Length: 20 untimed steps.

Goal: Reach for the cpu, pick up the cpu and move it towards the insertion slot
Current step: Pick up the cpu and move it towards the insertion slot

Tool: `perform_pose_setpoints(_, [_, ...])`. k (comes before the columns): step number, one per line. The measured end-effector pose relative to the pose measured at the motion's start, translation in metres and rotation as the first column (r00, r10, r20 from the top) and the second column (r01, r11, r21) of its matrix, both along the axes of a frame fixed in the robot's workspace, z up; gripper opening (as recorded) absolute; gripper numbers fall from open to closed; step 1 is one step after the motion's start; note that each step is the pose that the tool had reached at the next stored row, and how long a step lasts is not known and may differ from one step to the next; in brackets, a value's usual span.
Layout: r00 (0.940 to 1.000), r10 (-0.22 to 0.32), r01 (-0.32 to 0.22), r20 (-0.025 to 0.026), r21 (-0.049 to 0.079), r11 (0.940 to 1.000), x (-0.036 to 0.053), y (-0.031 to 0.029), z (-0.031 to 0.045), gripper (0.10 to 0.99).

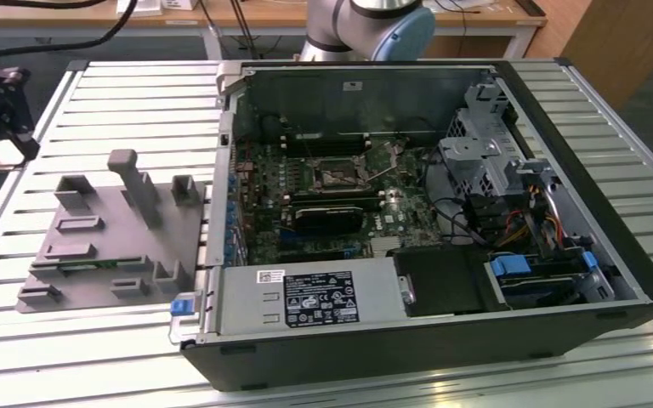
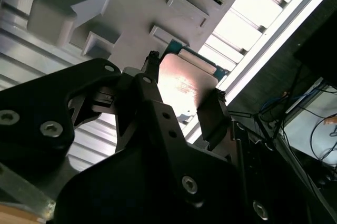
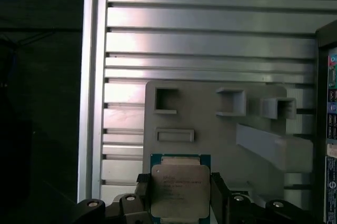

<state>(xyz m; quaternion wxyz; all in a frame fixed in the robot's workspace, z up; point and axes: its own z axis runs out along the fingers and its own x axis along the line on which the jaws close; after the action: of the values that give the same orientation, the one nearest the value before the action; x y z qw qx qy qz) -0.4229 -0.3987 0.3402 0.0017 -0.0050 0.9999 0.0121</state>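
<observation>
Closest to the lens in the second wrist view is the black body of the gripper (image 2: 185,76). I see its fingers (image 2: 210,118) pressed against two opposite edges of the cpu (image 2: 181,89), narrowed to the chip's width and gripping it. The chip sits over the grey plate (image 2: 131,2), near the plate's edge; it is lifted clear.

That view catches the chip at a slant, its silver top washed with glare. The first wrist view looks straight down on the metal top, and there I can see the thin green rim along the far edge. The chip is square, so it has no real long axis. Its flat face points up at the cameras and its edges run parallel to the plate's edges and the ribs of the slatted table (image 3: 210,29).

From the exterior view I get the insertion slot (image 1: 336,174) on the motherboard (image 1: 303,246), inside the open computer case (image 1: 599,255). It lies well apart from the plate, toward the exterior view's right.
</observation>
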Motion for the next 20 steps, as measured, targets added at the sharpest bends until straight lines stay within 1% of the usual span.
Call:
perform_pose_setpoints(14, [1.0,-0.004,0.004,0.0036,-0.011,0.9999,0.0,0.0022,0.0453,0.541])
perform_pose_setpoints(16, [1.0,-0.004,0.004,0.0037,-0.012,0.9999,0.0002,0.0023,0.0492,0.541])
perform_pose_setpoints(20, [1.0,-0.004,0.005,0.0038,-0.013,0.9999,0.0033,0.0023,0.0501,0.541])
